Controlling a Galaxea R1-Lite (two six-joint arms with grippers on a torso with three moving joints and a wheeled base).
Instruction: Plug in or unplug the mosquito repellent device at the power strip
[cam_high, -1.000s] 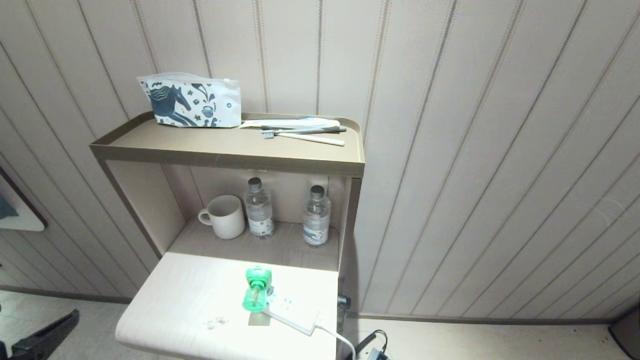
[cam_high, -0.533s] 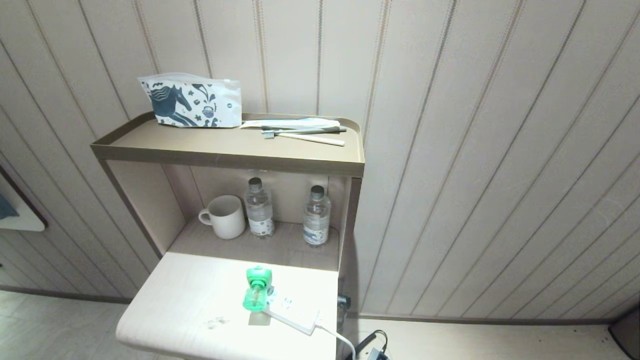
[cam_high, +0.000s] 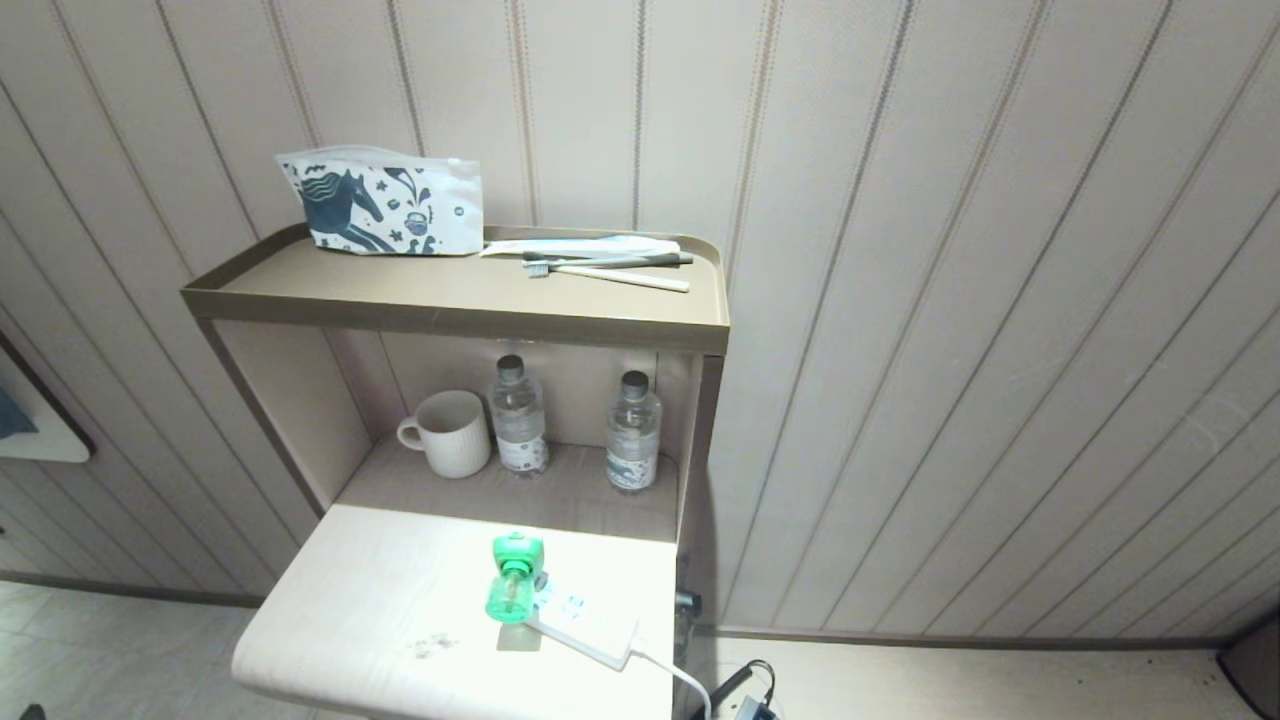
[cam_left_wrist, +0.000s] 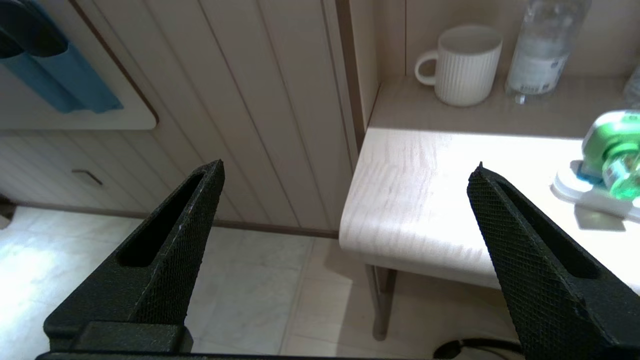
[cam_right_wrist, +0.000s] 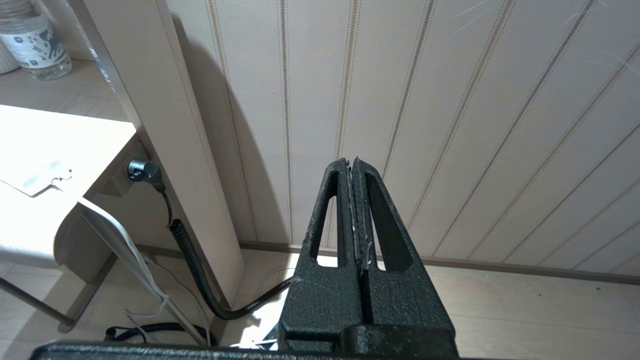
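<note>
The device (cam_high: 514, 585) is standing plugged into the strip (cam_high: 585, 620) by your tabletop's (cam_high: 380, 600) right edge. Your left gripper (cam_left_wrist: 350, 200) is hanging released, fingers wide, off the tabletop's left edge. Your right gripper (cam_right_wrist: 352, 167) is sitting clenched on nothing, facing the wall (cam_right_wrist: 450, 100).

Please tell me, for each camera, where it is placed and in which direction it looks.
Head view: high on the robot, looking down at the green plug-in mosquito repellent device on the long white power strip; no arm shows.
Left wrist view: behind the open left gripper, facing the pale wooden table.
Right wrist view: behind the shut right gripper, facing the panelled wall.
Head and left wrist views share the device and the ribbed white mug.
</note>
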